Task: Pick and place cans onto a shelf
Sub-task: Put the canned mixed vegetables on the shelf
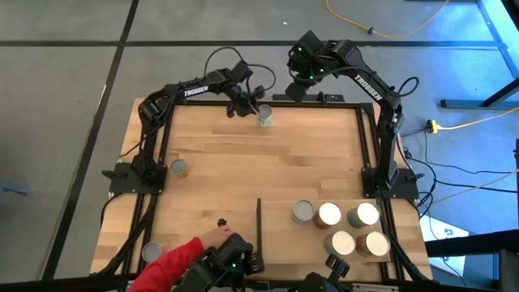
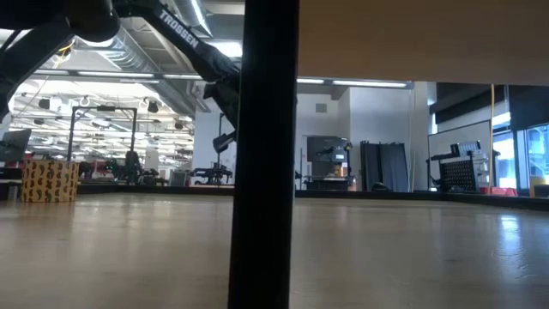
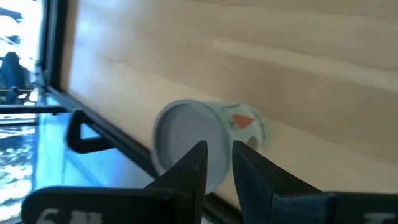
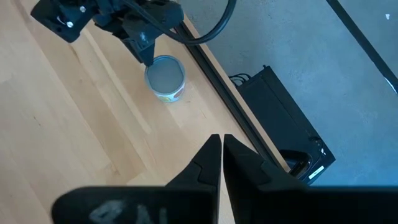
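A can with a silver top and a pale label (image 1: 264, 118) stands upright near the table's far edge; it also shows in the left wrist view (image 3: 186, 140) and the right wrist view (image 4: 165, 78). My left gripper (image 1: 250, 106) is just left of it, its fingers (image 3: 194, 167) almost together in front of the can's top. My right gripper (image 4: 222, 146) is shut and empty, above the far edge (image 1: 308, 77). The shelf (image 1: 324, 259), with its black strip (image 1: 259, 227), lies at the near right and carries several upright cans (image 1: 328, 215). My left gripper stands at the top rim of the can (image 4: 151, 64), on the can's left side, fingers slanting down. I cannot tell whether they touch the rim. The can stands on the table on its base.
A can (image 1: 178, 168) stands at the table's left edge and another (image 1: 151, 253) at the near left corner. A person's hand and red sleeve (image 1: 190, 250) reach over the near edge, left of the strip. A dark upright bar (image 2: 262, 154) blocks the middle of the low view.
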### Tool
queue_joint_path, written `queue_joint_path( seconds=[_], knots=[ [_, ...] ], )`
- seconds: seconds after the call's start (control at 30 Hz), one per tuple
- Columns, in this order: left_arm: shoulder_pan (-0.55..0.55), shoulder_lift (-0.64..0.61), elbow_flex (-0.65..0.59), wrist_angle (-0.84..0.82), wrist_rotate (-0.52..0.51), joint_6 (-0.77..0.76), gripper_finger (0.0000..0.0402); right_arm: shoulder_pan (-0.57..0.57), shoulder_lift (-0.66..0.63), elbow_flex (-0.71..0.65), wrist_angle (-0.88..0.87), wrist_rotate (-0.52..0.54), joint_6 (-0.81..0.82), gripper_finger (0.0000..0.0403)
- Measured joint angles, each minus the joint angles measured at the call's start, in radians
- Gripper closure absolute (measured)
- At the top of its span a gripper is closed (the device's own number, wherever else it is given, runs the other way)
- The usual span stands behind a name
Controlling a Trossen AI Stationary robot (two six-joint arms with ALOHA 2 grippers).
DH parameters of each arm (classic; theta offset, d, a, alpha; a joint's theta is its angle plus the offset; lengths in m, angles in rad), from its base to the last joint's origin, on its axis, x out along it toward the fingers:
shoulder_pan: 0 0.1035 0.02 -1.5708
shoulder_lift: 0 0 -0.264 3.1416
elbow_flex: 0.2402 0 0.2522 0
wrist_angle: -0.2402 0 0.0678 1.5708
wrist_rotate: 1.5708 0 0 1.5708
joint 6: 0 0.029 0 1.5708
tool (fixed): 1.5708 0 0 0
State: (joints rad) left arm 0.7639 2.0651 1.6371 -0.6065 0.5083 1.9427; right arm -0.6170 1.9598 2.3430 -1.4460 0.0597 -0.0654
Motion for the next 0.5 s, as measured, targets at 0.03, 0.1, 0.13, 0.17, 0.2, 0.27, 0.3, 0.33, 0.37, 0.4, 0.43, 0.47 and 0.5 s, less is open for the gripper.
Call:
queue_joint_path(
  seconds=[0.03, 0.1, 0.13, 0.17, 0.2, 0.27, 0.3, 0.33, 0.37, 0.4, 0.43, 0.47, 0.5],
  knots=[
    [0.000, -0.001, 0.000, 0.006, 0.002, -0.001, 0.0333, 0.000, 0.000, 0.000, 0.000, 0.000, 0.000, 0.0383],
    [0.000, -0.002, 0.000, 0.005, 0.002, 0.000, 0.0333, 0.000, 0.000, 0.000, 0.000, 0.000, 0.000, 0.0383],
    [0.001, -0.002, 0.000, 0.005, 0.002, -0.002, 0.0333, 0.000, 0.000, 0.000, 0.000, 0.000, -0.003, 0.0383],
    [0.002, -0.002, 0.000, 0.006, 0.002, -0.003, 0.0333, 0.000, 0.000, 0.000, 0.000, 0.000, -0.009, 0.0383],
    [0.002, -0.002, 0.000, 0.010, 0.002, -0.003, 0.0333, 0.000, 0.000, 0.000, 0.000, 0.000, -0.015, 0.0383],
    [0.002, -0.002, 0.000, 0.009, 0.002, -0.003, 0.0333, 0.000, 0.000, 0.000, 0.000, 0.000, -0.019, 0.0383],
    [0.002, -0.002, 0.000, 0.009, 0.002, -0.004, 0.0333, 0.000, 0.000, 0.000, 0.000, 0.000, -0.019, 0.0383],
    [0.003, -0.002, 0.000, 0.011, 0.003, -0.009, 0.0333, 0.000, 0.000, 0.000, 0.000, 0.000, -0.019, 0.0383],
    [0.004, -0.002, 0.000, 0.014, 0.004, -0.023, 0.0333, 0.000, 0.000, 0.000, 0.000, 0.000, -0.019, 0.0383],
    [0.006, -0.002, 0.000, 0.017, 0.004, -0.036, 0.0333, -0.001, 0.000, 0.000, 0.000, 0.000, -0.019, 0.0383],
    [0.008, -0.001, 0.000, 0.017, 0.004, -0.046, 0.0333, -0.001, 0.000, 0.000, 0.000, 0.000, -0.019, 0.0383],
    [0.009, 0.003, 0.000, 0.022, 0.004, -0.048, 0.0333, -0.001, 0.000, 0.000, 0.000, 0.000, -0.019, 0.0383],
    [0.009, 0.007, 0.000, 0.033, 0.008, -0.048, 0.0333, -0.001, 0.000, 0.000, 0.000, 0.000, -0.020, 0.0383]
  ],
)
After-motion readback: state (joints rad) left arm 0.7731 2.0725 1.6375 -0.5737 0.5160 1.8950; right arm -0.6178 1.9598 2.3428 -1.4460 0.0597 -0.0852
